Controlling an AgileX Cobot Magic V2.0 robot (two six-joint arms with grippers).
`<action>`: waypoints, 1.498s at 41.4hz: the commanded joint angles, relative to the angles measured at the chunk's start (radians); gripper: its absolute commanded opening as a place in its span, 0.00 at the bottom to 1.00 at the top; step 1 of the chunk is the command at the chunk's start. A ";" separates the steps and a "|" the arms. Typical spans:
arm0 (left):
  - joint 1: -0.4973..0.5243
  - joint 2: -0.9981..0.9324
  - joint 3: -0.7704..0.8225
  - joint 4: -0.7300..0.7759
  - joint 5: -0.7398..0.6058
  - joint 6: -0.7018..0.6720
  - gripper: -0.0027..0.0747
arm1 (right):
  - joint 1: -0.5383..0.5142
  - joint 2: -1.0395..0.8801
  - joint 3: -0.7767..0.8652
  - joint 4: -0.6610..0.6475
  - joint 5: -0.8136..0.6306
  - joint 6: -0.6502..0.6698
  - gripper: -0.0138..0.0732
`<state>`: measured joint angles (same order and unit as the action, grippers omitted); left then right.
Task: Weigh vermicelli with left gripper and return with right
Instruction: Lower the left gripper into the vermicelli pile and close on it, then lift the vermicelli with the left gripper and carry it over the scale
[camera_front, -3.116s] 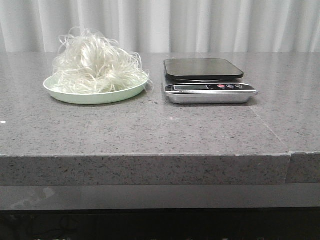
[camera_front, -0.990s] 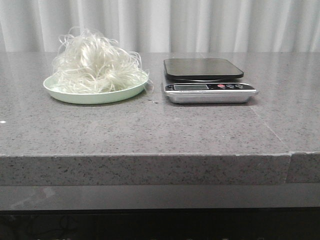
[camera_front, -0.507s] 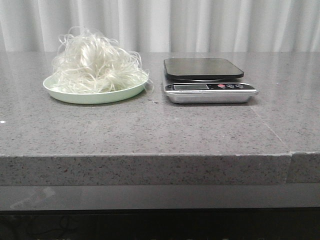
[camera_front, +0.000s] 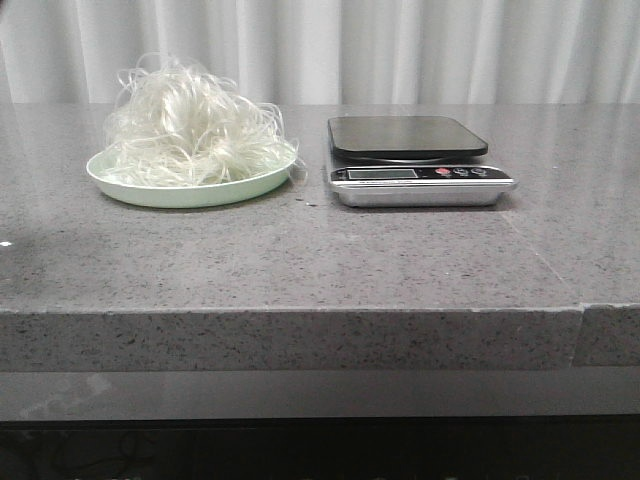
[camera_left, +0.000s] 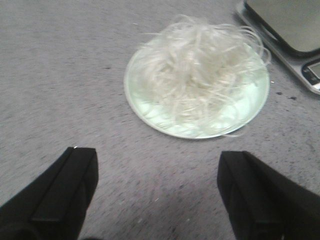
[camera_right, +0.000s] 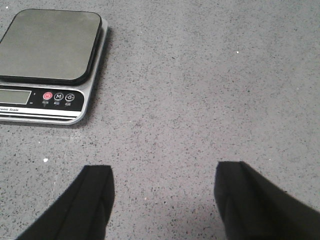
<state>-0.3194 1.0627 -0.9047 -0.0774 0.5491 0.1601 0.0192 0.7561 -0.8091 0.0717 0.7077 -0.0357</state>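
The vermicelli (camera_front: 190, 125) is a fluffy white mound on a pale green plate (camera_front: 190, 192) at the left of the counter. It also shows in the left wrist view (camera_left: 200, 70) on its plate (camera_left: 145, 107). The scale (camera_front: 415, 160) stands to the plate's right, its black platform bare; the right wrist view shows it too (camera_right: 47, 62). My left gripper (camera_left: 157, 157) is open and empty above bare counter, short of the plate. My right gripper (camera_right: 165, 172) is open and empty above bare counter, beside the scale. Only a sliver of my left gripper shows in the front view, at the top left edge.
A grey speckled stone counter (camera_front: 320, 260) carries everything, with its front edge near the camera and a seam at the right. White curtains (camera_front: 400, 50) hang behind. A corner of the scale (camera_left: 295, 35) lies close to the plate.
In the front view the plate, vermicelli and scale stay put. A faint shadow has spread over the counter near the plate.
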 joint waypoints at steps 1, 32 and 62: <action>-0.043 0.075 -0.077 -0.012 -0.086 0.001 0.75 | -0.004 0.004 -0.033 0.002 -0.060 -0.007 0.78; -0.059 0.575 -0.305 0.000 -0.335 0.001 0.74 | -0.004 0.004 -0.033 0.002 -0.060 -0.007 0.78; -0.061 0.544 -0.305 -0.006 -0.339 0.001 0.22 | -0.004 0.004 -0.033 0.006 -0.060 -0.007 0.78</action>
<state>-0.3745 1.6820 -1.1783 -0.0736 0.2714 0.1601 0.0192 0.7561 -0.8091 0.0717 0.7077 -0.0357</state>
